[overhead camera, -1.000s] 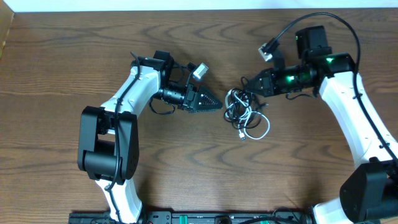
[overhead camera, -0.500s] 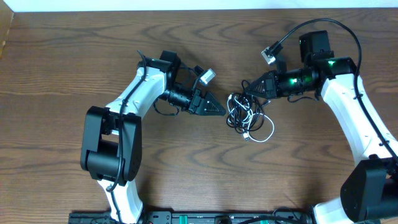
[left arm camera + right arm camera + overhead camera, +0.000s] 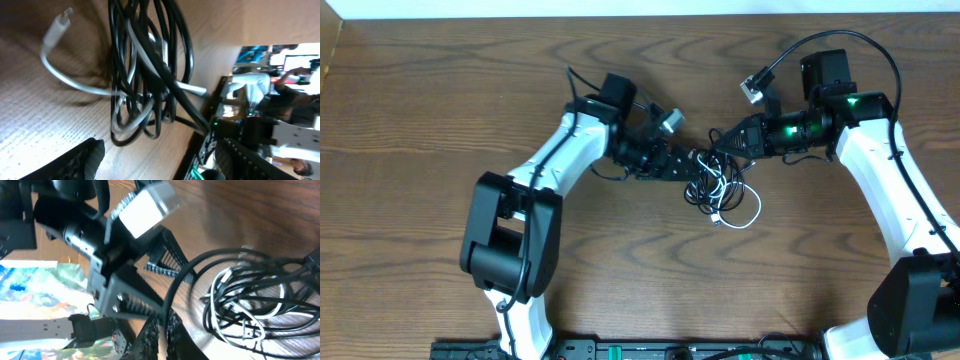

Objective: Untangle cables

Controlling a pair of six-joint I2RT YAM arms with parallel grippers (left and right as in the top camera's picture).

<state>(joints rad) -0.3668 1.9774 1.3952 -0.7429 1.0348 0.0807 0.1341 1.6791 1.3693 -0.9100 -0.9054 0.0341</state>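
Left gripper [image 3: 694,165] jaws spread; right gripper [image 3: 717,139] clamped.

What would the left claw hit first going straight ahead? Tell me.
The tangled cables: the open left claw points straight into them, with the right claw just beyond. Depth is uncertain.

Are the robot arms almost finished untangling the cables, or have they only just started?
Only just started. Nothing looks done: the black cable and the white cable hang wound together in one clump from the right gripper. In hand: the right gripper is shut on a black strand at the clump's edge, and the left gripper, open, reaches in from the other side. Left: pull the two apart.
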